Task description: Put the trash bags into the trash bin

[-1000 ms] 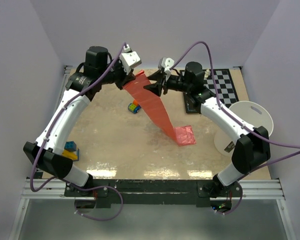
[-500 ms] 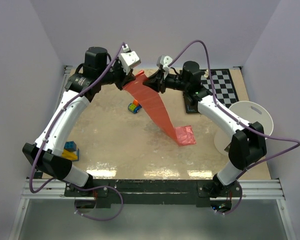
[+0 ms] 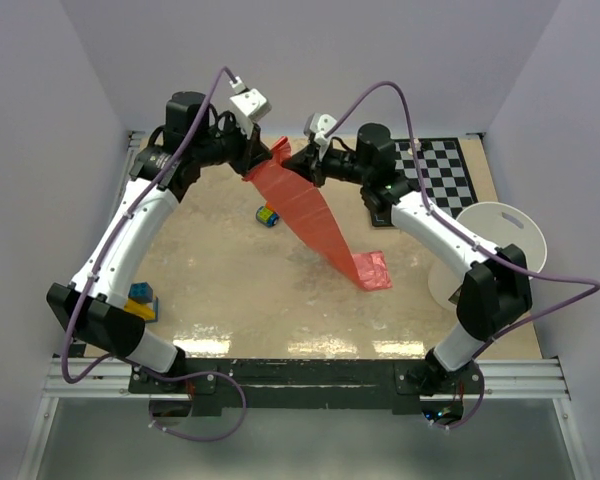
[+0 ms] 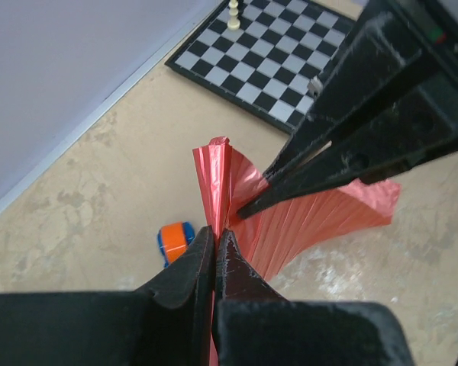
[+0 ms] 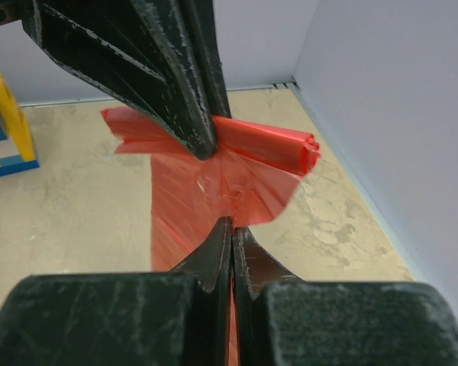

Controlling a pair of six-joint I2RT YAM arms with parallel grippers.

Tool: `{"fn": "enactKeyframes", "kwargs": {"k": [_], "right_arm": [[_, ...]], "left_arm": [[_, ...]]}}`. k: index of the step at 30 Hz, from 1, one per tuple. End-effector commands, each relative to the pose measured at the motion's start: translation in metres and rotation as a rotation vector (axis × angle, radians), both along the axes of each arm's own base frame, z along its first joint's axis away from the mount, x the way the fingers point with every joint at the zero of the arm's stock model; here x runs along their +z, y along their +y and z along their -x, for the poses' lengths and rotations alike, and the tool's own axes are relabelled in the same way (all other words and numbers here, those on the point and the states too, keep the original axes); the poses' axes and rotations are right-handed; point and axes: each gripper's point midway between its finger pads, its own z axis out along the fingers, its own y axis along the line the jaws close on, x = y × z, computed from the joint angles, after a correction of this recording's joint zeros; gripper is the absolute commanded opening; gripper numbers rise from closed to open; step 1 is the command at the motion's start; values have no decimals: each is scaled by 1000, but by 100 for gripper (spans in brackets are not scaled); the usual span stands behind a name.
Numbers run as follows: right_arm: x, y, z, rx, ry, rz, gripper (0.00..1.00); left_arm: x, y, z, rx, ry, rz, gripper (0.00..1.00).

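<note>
The trash bag point(image 3: 315, 215) is a long red-pink film strip held up at the back centre. Its lower end rests folded on the table point(image 3: 372, 271). My left gripper point(image 3: 259, 166) is shut on the bag's top left edge, and in the left wrist view point(image 4: 215, 233) its fingertips pinch the film point(image 4: 320, 217). My right gripper point(image 3: 306, 170) is shut on the top edge just to the right, and the right wrist view point(image 5: 231, 226) shows the bag point(image 5: 206, 179) fanning out from its tips. The white trash bin point(image 3: 500, 232) sits at the right edge, apart from the bag.
A checkerboard point(image 3: 442, 170) with a small pawn lies at the back right and also shows in the left wrist view point(image 4: 278, 53). A small orange-blue block point(image 3: 268, 215) lies under the bag's left side. Yellow and blue bricks point(image 3: 140, 300) sit at the left edge.
The right gripper has moved a little left at the bag's top edge. The bag's hanging strip and its lower end have hardly moved.
</note>
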Motion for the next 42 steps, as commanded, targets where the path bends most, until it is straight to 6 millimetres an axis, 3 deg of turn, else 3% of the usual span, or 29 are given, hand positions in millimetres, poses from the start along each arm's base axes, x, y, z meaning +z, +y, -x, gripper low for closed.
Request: {"fn": "enactKeyframes", "kwargs": {"k": [1, 3, 8, 9, 15, 21, 24, 28, 31, 34, 36, 39, 40, 42], "right_arm": [[26, 1, -7, -96, -112, 18, 0], [28, 8, 0, -95, -143, 37, 0], [23, 41, 72, 18, -330, 157, 0], [22, 42, 79, 12, -337, 166, 0], [39, 29, 93, 7, -390, 172, 0], [53, 4, 112, 46, -475, 216, 0], [53, -6, 108, 24, -468, 237, 0], [70, -29, 101, -45, -391, 211, 0], [100, -46, 97, -122, -363, 133, 0], [125, -51, 98, -160, -355, 81, 0], [141, -54, 100, -175, -365, 42, 0], [161, -60, 101, -212, -363, -11, 0], [167, -63, 102, -222, -367, -22, 0], [173, -66, 102, -240, -374, -38, 0]], "left_arm": [[20, -17, -3, -14, 113, 215, 0], [12, -16, -10, 30, 169, 257, 0], [-8, 22, -44, 219, 283, 367, 0], [-9, 28, -52, 245, 294, 386, 0], [-16, 58, -79, 325, 306, 448, 0], [-32, 82, -88, 413, 351, 513, 0], [-32, 87, -90, 425, 332, 509, 0], [-39, 124, -116, 538, 144, 341, 0], [-74, 186, -162, 761, 23, 49, 0], [-120, 233, -208, 856, 26, -209, 0], [-124, 258, -234, 919, -13, -326, 0], [-151, 272, -254, 939, 3, -440, 0], [-158, 292, -256, 970, 14, -469, 0], [-175, 303, -256, 1005, 31, -516, 0]]}}
